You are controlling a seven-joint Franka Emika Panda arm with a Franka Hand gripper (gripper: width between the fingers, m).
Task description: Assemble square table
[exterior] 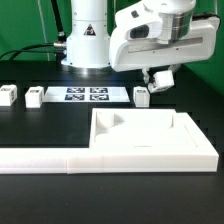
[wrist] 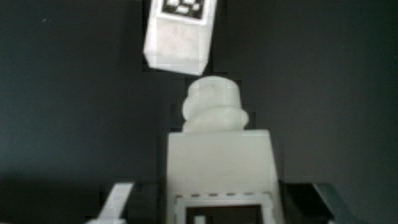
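The step in hand appears to be the fitting of the first leg: the hand [exterior: 160, 79] hangs above the black table [exterior: 40, 125], just behind the far edge of the tabletop [exterior: 145, 135], and it is clamped on the held leg [wrist: 221, 160]. In the wrist view this white block sits between the two fingers [wrist: 116, 200]. Its tag is near the camera and its rounded, stepped end points away, down toward the table. Exactly where the pads meet its sides is too dim to see. The tabletop lies flat, tucked into the corner of the L-shaped wall [exterior: 40, 157], and no leg stands on it, so the assembly is judged to be at its very start. A spare leg [exterior: 141, 96] rests on the table close below the hand, beside the marker board [exterior: 85, 95]. Two further legs [exterior: 8, 95] and [exterior: 35, 97] wait on the other side of that board, toward the exterior view's left. The next move probably calls for carrying the held leg over one corner of the tabletop and turning it upright with the stepped end downward. That end must be centred on its socket before it is lowered and turned in. The sockets themselves cannot be made out here, so the alignment would have to be checked on the approach.
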